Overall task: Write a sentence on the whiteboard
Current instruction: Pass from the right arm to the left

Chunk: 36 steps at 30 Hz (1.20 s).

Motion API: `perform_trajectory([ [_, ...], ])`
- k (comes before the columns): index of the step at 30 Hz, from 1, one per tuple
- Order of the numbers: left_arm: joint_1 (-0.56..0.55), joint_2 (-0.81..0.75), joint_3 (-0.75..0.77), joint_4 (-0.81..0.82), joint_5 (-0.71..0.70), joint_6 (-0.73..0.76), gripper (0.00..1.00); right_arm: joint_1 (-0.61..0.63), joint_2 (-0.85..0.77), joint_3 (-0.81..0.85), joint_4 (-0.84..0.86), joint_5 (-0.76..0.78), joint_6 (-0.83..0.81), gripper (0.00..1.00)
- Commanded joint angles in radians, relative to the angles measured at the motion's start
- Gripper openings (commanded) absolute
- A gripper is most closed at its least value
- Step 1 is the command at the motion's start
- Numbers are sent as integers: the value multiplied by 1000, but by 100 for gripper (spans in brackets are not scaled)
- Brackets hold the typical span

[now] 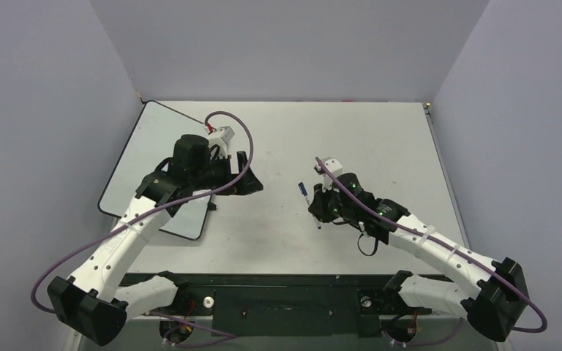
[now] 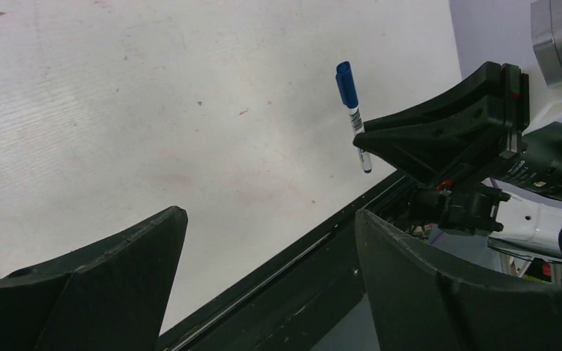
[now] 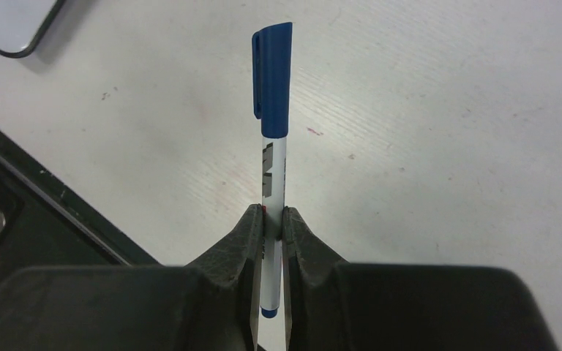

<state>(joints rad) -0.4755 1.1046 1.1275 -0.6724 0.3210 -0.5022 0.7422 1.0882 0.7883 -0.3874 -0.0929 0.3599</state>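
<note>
The whiteboard [image 1: 140, 150] lies flat at the table's left, its rounded corner also showing in the right wrist view [image 3: 7, 25]. The sentence is out of view: the board's visible part is bare and the left arm covers the rest. My left gripper [image 1: 251, 175] hangs just past the board's right edge, open, with nothing between its fingers [image 2: 117, 281]. My right gripper [image 1: 315, 210] is near the table's middle, shut on the white barrel of a marker [image 3: 272, 146]. The blue cap is on and points away from the jaws. The left wrist view shows the marker [image 2: 350, 102] upright in that gripper.
A black base rail [image 1: 278, 296] runs along the table's near edge and shows in the left wrist view. Purple cables [image 1: 245, 139] loop over both arms. Grey walls close in the table at the left, back and right.
</note>
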Motion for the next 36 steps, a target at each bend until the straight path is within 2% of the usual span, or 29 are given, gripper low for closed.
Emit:
perform_trajectory([
  [1, -3, 19, 55, 87, 109, -49, 82, 38, -55, 47, 85, -55, -45, 0],
  [6, -5, 43, 59, 160, 180, -93, 78, 85, -74, 46, 106, -87, -68, 0],
  [9, -13, 67, 69, 166, 205, -99, 72, 110, -73, 56, 103, -83, -85, 0],
  [18, -66, 147, 64, 200, 231, -101, 69, 156, -63, 78, 106, -93, -121, 0],
  [30, -123, 223, 15, 314, 268, -129, 51, 176, -54, 98, 124, -126, -147, 0],
  [36, -144, 232, -7, 330, 272, -136, 32, 177, -45, 101, 130, -136, -154, 0],
])
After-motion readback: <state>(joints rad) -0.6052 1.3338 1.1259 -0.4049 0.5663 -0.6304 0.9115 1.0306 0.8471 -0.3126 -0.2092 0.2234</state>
